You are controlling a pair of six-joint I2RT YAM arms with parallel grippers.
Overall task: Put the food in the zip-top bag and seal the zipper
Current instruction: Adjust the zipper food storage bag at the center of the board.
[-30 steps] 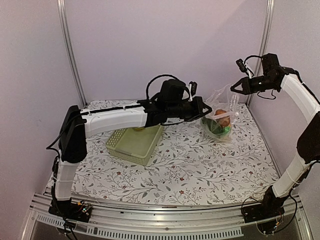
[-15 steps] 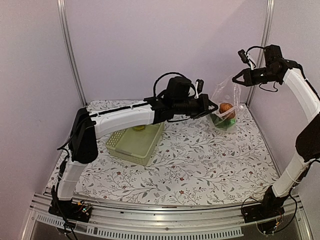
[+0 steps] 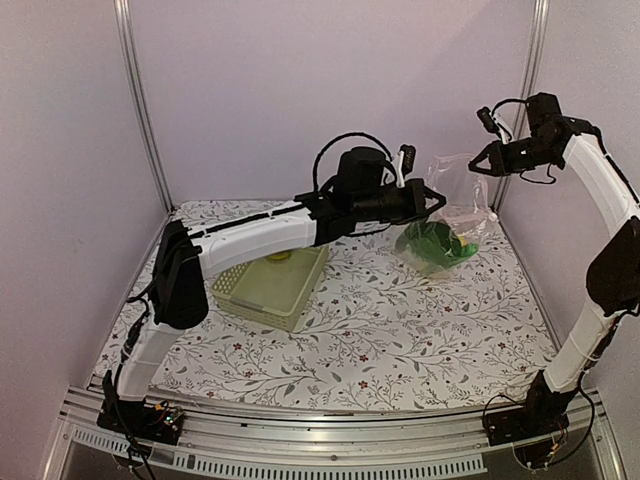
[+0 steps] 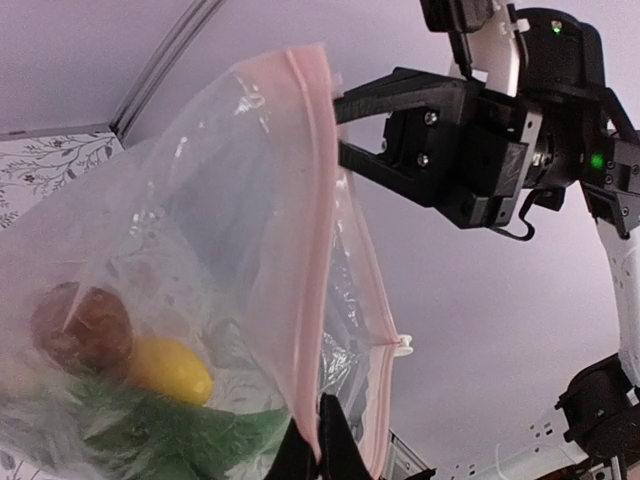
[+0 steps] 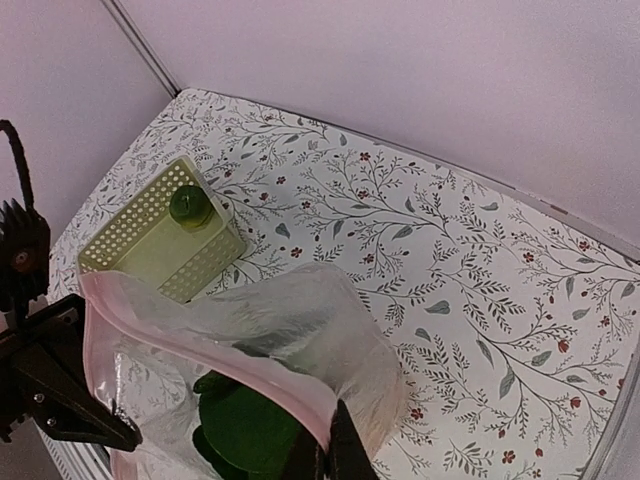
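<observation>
Two closed pincers, left gripper (image 3: 438, 202) and right gripper (image 3: 476, 167), hold the pale pink zipper strip (image 4: 320, 230) of the clear crinkly plastic bag (image 3: 458, 207) at one o'clock; fetching the piece left in the basket seems next, needing the left gripper to let go.

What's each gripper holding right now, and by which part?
Both hold the zip-top bag, which has food inside. The left gripper and the right gripper each pinch its pink zipper strip, towards opposite ends.

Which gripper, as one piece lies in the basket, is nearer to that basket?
Left. The left gripper holds the bag by its edge, raised, right of the basket; the right gripper holds it farther right.
</observation>
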